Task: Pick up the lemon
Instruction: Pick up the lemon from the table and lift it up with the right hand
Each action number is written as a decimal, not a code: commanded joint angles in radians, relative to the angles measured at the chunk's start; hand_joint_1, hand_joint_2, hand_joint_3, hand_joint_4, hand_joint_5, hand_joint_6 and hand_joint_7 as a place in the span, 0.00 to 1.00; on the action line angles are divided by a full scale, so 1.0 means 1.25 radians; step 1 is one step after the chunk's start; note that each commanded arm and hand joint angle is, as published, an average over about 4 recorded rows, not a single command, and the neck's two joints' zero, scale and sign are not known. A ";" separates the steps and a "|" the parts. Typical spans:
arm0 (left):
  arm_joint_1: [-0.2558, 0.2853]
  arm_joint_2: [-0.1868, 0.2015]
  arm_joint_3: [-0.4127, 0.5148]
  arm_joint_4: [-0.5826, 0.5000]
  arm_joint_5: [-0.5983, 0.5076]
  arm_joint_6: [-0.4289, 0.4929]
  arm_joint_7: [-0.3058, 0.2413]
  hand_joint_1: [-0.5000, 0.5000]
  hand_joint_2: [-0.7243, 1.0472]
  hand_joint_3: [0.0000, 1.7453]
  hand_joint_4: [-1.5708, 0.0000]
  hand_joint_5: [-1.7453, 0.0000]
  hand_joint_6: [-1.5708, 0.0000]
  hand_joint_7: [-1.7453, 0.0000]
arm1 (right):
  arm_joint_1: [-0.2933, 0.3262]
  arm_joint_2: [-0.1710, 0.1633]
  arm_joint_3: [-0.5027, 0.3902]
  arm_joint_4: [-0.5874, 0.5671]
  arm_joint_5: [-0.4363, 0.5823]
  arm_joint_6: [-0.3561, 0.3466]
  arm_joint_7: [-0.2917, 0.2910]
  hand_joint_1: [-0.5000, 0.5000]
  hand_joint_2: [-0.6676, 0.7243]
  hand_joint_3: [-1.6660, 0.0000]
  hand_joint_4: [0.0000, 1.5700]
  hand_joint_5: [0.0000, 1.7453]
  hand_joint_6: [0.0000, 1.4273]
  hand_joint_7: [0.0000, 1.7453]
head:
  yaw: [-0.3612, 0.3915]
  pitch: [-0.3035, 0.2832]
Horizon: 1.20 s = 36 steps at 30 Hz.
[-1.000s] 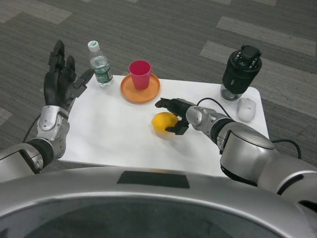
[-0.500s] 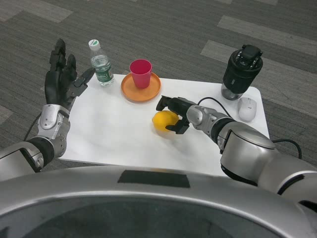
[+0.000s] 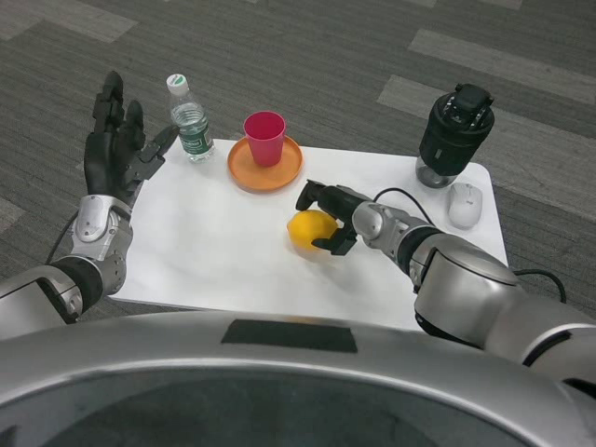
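The lemon (image 3: 311, 229) is sitting near the middle of the white table (image 3: 214, 242), just in front of the orange plate (image 3: 251, 171), and the right hand (image 3: 331, 218) is wrapping its fingers over the top and under the near side, so a grasp is probably forming before any lift. Whether the grip is tight is hard to tell, since the fruit seems to be resting on the table; the left hand (image 3: 115, 149) is waiting raised off the table's left edge, fingers spread and holding nothing

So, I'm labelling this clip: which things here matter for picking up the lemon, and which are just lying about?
Job: lemon; right hand, its fingers round the lemon.

Lying about: water bottle; pink cup on orange plate; white mouse; black device; left hand, raised, idle.
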<state>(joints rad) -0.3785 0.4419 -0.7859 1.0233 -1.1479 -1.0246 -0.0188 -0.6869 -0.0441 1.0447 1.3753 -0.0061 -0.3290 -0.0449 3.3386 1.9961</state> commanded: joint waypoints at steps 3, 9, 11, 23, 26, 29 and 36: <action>0.008 0.008 0.014 -0.004 0.005 -0.006 0.000 1.00 0.90 0.05 1.00 1.00 1.00 1.00 | 0.051 -0.040 -0.071 -0.069 0.002 -0.003 0.010 0.25 0.05 0.24 0.04 1.00 0.11 0.80 | -0.007 0.004; 0.008 0.009 0.015 -0.004 0.005 -0.006 0.000 1.00 0.90 0.05 1.00 1.00 1.00 1.00 | 0.136 -0.099 -0.175 -0.234 -0.001 -0.002 0.016 0.25 0.05 0.24 0.04 1.00 0.10 0.80 | -0.010 0.008; 0.008 0.009 0.015 -0.004 0.005 -0.006 0.000 1.00 0.90 0.05 1.00 1.00 1.00 1.00 | 0.167 -0.116 -0.212 -0.293 -0.007 0.000 0.021 0.25 0.05 0.24 0.05 1.00 0.10 0.80 | -0.013 0.011; 0.008 0.011 0.016 -0.004 0.007 -0.007 0.000 1.00 0.90 0.05 1.00 1.00 1.00 1.00 | 0.300 -0.152 -0.472 -0.549 -0.125 0.036 0.038 0.25 0.05 0.24 0.05 1.00 0.12 0.80 | -0.034 0.030; 0.007 0.011 0.017 -0.004 0.007 -0.007 0.000 1.00 0.90 0.05 1.00 1.00 1.00 1.00 | 0.325 -0.152 -0.542 -0.568 -0.133 0.037 0.038 0.25 0.05 0.24 0.05 1.00 0.12 0.80 | -0.042 0.035; 0.005 0.011 0.018 -0.004 0.007 -0.007 0.000 1.00 0.90 0.05 1.00 1.00 1.00 1.00 | 0.350 -0.152 -0.609 -0.593 -0.134 0.037 0.038 0.25 0.05 0.24 0.05 1.00 0.12 0.80 | -0.052 0.041; 0.002 0.011 0.018 -0.003 0.007 -0.007 -0.001 1.00 0.90 0.05 1.00 1.00 1.00 1.00 | 0.383 -0.152 -0.685 -0.646 -0.097 0.034 0.038 0.25 0.05 0.24 0.07 1.00 0.14 0.80 | -0.090 0.069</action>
<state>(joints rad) -0.3673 0.4440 -0.7685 1.0167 -1.1456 -1.0340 -0.0190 -0.2196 -0.2350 0.2128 0.5953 -0.1459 -0.2852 0.0066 3.2349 2.0771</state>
